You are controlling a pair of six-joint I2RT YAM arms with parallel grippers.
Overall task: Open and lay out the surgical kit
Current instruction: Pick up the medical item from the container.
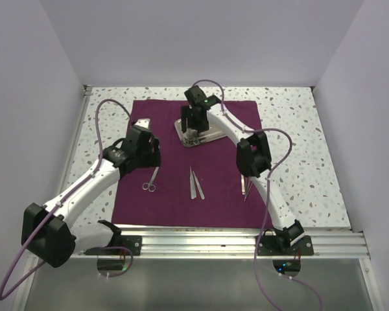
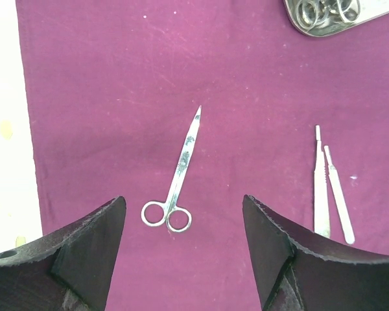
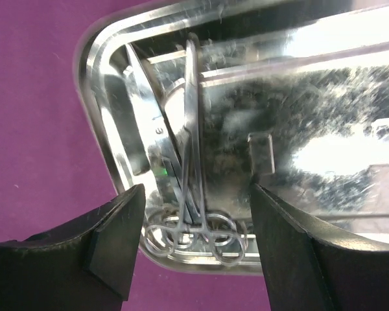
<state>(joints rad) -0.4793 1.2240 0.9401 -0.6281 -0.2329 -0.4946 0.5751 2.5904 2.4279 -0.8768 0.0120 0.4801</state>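
Observation:
The maroon cloth wrap (image 1: pixel 181 188) lies spread flat on the table. The shiny steel tray (image 1: pixel 211 136) sits on its far middle and fills the right wrist view (image 3: pixel 298 129). Steel forceps (image 3: pixel 193 168) with ring handles lie in the tray. My right gripper (image 3: pixel 196 214) is open just above the tray, its jaws either side of the forceps' rings. Scissors (image 2: pixel 175 181) lie on the cloth, also seen from above (image 1: pixel 150 183). My left gripper (image 2: pixel 185 227) is open and empty above their rings. Two scalpel handles lie to the right, mid-cloth (image 1: pixel 195 184).
Another thin steel tool (image 1: pixel 245 186) lies on the cloth's right part beside the right arm. A small white part of my left gripper shows over the cloth's far left. Speckled tabletop (image 1: pixel 292 149) surrounds the cloth. A metal rail (image 1: pixel 246 240) runs along the near edge.

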